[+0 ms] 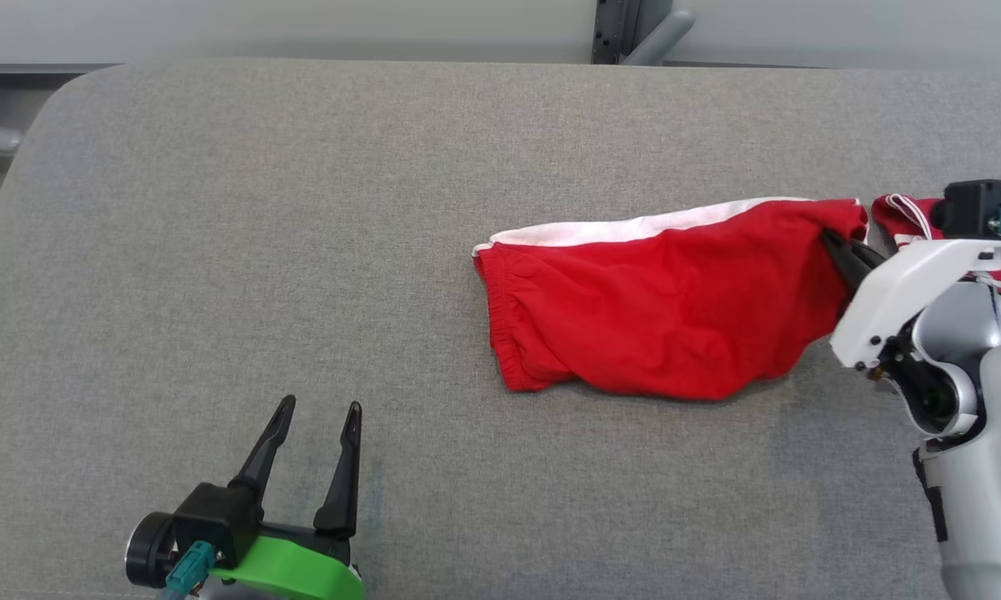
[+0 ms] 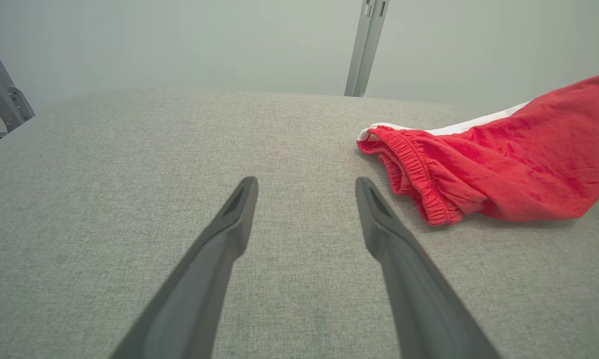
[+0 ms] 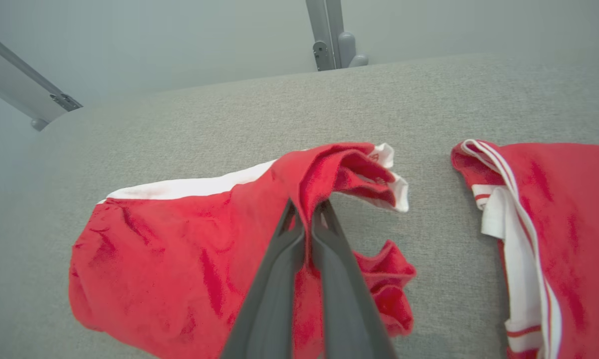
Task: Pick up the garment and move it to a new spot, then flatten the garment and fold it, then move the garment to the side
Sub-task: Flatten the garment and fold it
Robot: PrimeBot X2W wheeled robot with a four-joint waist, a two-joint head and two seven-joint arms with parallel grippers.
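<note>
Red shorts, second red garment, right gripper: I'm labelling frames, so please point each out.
red shorts (image 1: 650, 308), head view, middle of the red panel.
second red garment (image 3: 578, 214), right wrist view, red cloth beside white stripe.
right gripper (image 3: 306, 208), right wrist view, between fingertips clamping the shorts.

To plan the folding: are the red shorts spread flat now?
No, crumpled: the right hand pinches a lifted edge of the red shorts; wrinkles show.

Two red garments (image 3: 169, 249) (image 3: 568, 224), two hands (image 1: 321, 404) (image 3: 306, 205), one surface (image 1: 300, 208)

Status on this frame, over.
Right claw shut on red shorts, one end raised. Left claw open, apart from shorts. Second red garment lies beside.
</note>
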